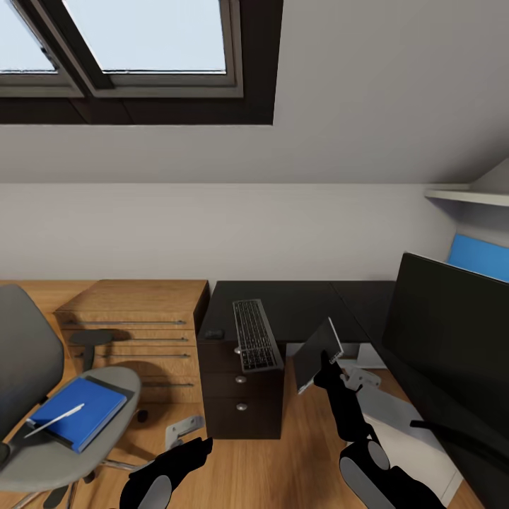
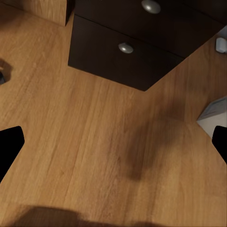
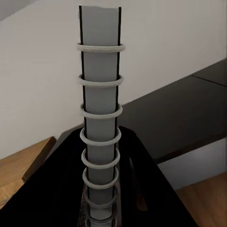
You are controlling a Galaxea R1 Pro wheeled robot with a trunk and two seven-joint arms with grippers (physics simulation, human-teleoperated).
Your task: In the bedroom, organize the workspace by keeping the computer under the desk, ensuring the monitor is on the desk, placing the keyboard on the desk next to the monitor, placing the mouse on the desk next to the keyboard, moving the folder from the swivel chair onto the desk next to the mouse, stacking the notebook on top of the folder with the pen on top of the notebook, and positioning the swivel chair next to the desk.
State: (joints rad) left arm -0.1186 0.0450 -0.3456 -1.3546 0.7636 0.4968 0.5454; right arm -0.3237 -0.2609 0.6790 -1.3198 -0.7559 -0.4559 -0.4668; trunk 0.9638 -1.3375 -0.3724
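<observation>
A grey spiral-bound notebook (image 1: 317, 362) is held aloft by the right gripper (image 1: 329, 370), tilted on edge over the floor just in front of the black desk (image 1: 304, 304). In the right wrist view the notebook's (image 3: 99, 118) ring spine is seen standing straight up between the jaws, which are clamped on its lower end. The left gripper (image 1: 185, 433) hangs low over the wooden floor (image 2: 94, 142) near the desk's drawers (image 2: 123, 47), its jaws spread wide with nothing between them.

The keyboard (image 1: 254, 335) is laid on the desk's left end, its near edge overhanging the front, with the small black mouse (image 1: 214, 334) just to its left. The wide black monitor (image 1: 452, 353) is seen at the right. The blue folder (image 1: 79, 411) is not yet moved: it lies on the seat of the swivel chair (image 1: 42, 396) at the left, a slim white pen (image 1: 55, 420) resting across it.

Risk is judged to lie in the order of the stack: the folder has to be on the desk before the notebook can be set on it. A grip on one narrow end could let the notebook swing or slip, and the overhanging keyboard could be knocked off if it is brushed.
</observation>
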